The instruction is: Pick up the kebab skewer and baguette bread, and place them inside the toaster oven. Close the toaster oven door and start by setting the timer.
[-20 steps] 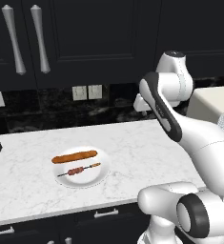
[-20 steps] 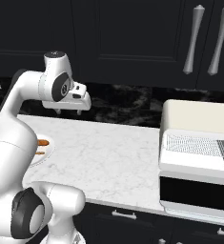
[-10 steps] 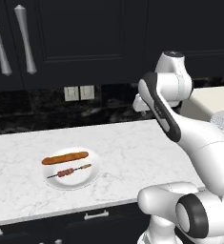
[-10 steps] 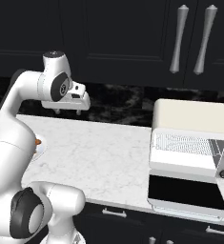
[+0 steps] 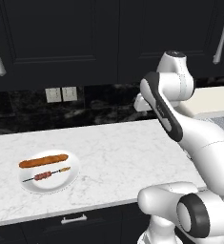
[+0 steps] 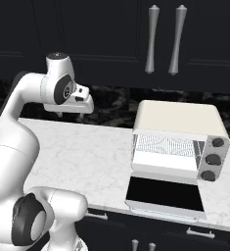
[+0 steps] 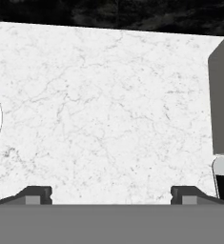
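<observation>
Two foods lie side by side on a white plate (image 5: 68, 183) at the left of the marble worktop (image 5: 118, 152): the baguette bread (image 5: 43, 161), a slim orange-brown loaf, towards the back, and the kebab skewer (image 5: 49, 175), a thin stick with dark meat chunks, just in front of it. Both rest flat and loose, probably so either can be lifted on its own.

The white arm is folded up high over the middle of the worktop, well apart from the plate. Its claw (image 7: 111, 193) is empty, fingertips (image 7: 37, 194) spread wide, hovering above bare marble, which suggests no pick has begun.

At the right end of the worktop stands the toaster oven (image 6: 177, 139), cream-white and boxy, three dark knobs (image 6: 212, 159) down its right side. The toaster oven door (image 6: 165, 194) is dropped flat forward, dark glass facing up, so the wire rack inside is exposed and ready to take food. Plate and oven sit well apart.
</observation>
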